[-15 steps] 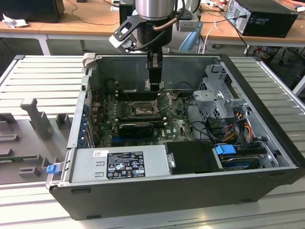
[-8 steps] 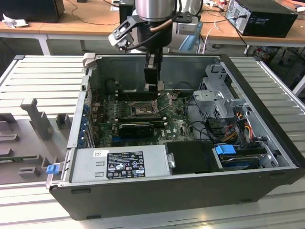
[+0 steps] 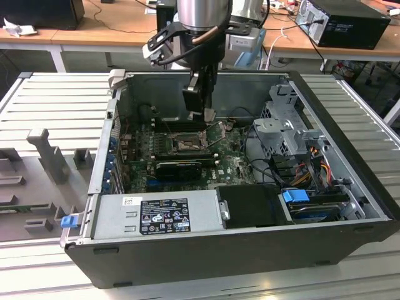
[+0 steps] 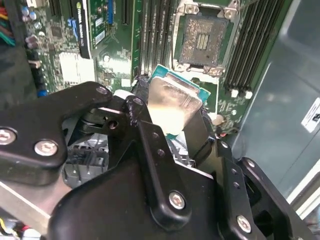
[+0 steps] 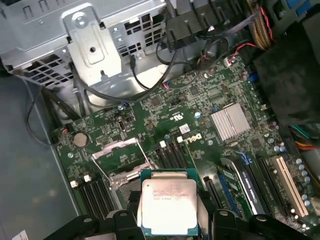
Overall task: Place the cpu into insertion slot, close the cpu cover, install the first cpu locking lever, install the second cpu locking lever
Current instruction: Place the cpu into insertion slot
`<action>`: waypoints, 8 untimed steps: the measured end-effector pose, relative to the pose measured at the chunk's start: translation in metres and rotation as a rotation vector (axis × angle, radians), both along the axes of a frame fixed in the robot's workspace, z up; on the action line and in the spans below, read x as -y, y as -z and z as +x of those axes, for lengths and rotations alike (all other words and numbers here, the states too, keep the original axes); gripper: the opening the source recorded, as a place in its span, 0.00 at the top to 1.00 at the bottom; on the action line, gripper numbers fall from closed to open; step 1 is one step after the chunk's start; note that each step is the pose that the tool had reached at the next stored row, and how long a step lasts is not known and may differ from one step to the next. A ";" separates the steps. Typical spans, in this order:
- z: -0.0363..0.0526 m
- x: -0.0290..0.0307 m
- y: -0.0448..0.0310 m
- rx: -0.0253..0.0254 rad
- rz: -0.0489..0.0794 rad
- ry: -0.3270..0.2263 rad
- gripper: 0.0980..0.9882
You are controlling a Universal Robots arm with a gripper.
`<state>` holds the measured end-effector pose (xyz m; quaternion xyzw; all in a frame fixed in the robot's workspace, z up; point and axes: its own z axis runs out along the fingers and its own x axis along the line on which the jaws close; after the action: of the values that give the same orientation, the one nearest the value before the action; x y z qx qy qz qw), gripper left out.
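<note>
My gripper [image 3: 201, 114] hangs inside the open computer case, just above the motherboard, and is shut on the cpu [image 5: 167, 202]. The cpu is a square chip with a tan-grey metal face and green edge, held by its sides between the black fingers [image 4: 145, 125]. In the second wrist view the cpu [image 4: 175, 102] floats a short way off the insertion slot [image 4: 202, 42], which is bare, with its pin field showing. In the exterior view the insertion slot [image 3: 187, 145] lies right below the fingers. The cpu cover [image 5: 116, 150] stands swung open beside the socket, thin wire levers raised.
A long black expansion card [image 3: 178, 167] lies in front of the socket. The power supply [image 3: 156, 215] fills the case's front; a metal drive cage [image 3: 281, 131] and cable bundles [image 3: 312, 165] sit on the exterior view's right. Memory slots [image 4: 150, 35] flank the socket.
</note>
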<state>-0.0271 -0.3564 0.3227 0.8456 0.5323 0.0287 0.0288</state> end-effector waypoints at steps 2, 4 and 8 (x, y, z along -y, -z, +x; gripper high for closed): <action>-0.0004 -0.0002 0.0037 0.0000 0.000 0.024 0.52; -0.0013 -0.0005 0.0071 0.0001 0.000 0.020 0.52; -0.0013 -0.0005 0.0127 0.0001 0.000 -0.058 0.52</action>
<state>-0.0284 -0.3558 0.3099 0.8297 0.5568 0.0296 0.0279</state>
